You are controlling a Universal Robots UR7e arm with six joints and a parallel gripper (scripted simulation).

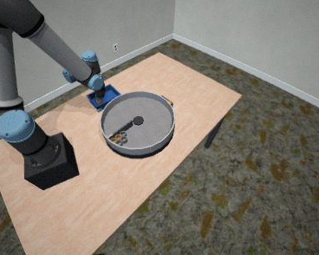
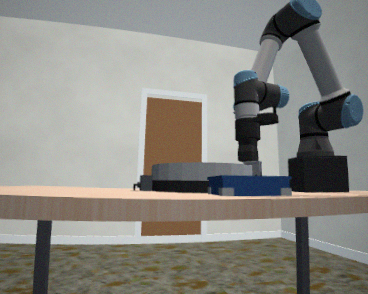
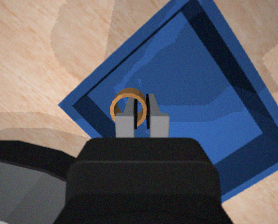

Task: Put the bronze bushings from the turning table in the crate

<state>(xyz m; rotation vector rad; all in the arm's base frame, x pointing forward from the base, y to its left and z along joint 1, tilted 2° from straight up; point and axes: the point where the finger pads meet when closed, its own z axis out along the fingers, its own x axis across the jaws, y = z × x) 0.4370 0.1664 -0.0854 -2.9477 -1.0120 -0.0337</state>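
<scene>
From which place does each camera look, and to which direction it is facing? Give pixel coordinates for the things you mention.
Top: high above the table, looking obliquely down at the turning table [image 1: 156, 113] [image 2: 198, 171] [image 3: 27, 192] and crate [image 1: 110, 94] [image 2: 250, 186] [image 3: 180, 95]; arm [image 1: 59, 48] [image 2: 318, 60] and its base show.
Exterior: near tabletop height, on the crate side, looking across toward the door [image 2: 173, 130]; arm and base show.
Wrist: on the arm's end, looking past the gripper [image 1: 100, 101] [image 2: 253, 166] [image 3: 142, 110] into the crate; only the gripper shows.
Top and wrist share the bronze bushing [image 1: 100, 101] [image 3: 114, 109] at the gripper.
</scene>
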